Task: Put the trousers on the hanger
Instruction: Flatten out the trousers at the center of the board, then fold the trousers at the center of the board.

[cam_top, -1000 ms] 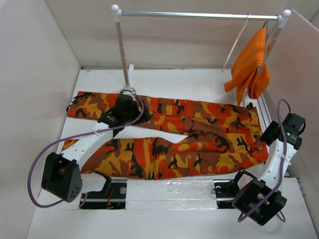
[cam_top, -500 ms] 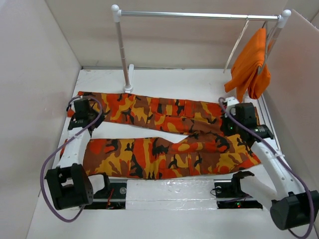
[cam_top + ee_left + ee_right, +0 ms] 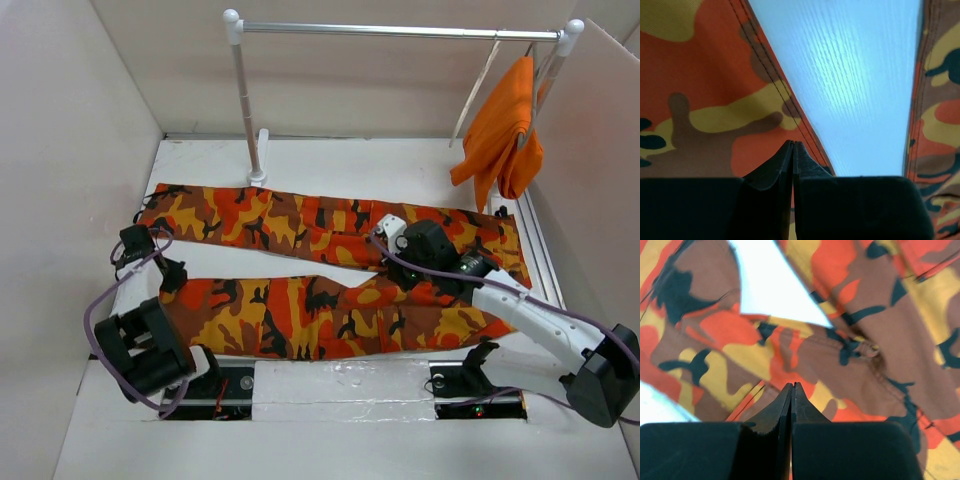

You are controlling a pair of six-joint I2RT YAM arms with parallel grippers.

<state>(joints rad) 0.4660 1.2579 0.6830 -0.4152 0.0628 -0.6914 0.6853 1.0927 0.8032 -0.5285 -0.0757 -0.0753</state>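
The long cloth trousers in orange, red, yellow and dark brown camouflage print (image 3: 300, 315) lie flat on the white table (image 3: 350, 160), on the near side of the long silver rail on white posts (image 3: 400, 31) and almost parallel to it. The waist is toward the rail's right end and the two leg ends are out beyond its left post. The thin cream-white hanger of slender bars (image 3: 476, 88) hangs from the rail's right end, just beside a plain bright orange garment (image 3: 500, 125). The left gripper (image 3: 792, 145) has its black fingers pressed together with nothing between them, and it is over the stitched edge of one leg, where bare table shows between the legs. The right gripper (image 3: 792, 386) is also closed on nothing, and it is above the place where the legs fork. I judge that the step in hand is the first grasp, so each pair of fingers should spread before it goes down. Each should then pinch a doubled seam or hem, which looks thicker and firmer than the single layer of cloth. The fabric looks limp and woven, so it will probably sag and fold when it is lifted at only two points. The hanger's bars look smooth and narrow, so the cloth should be draped evenly, or one side may slide off.
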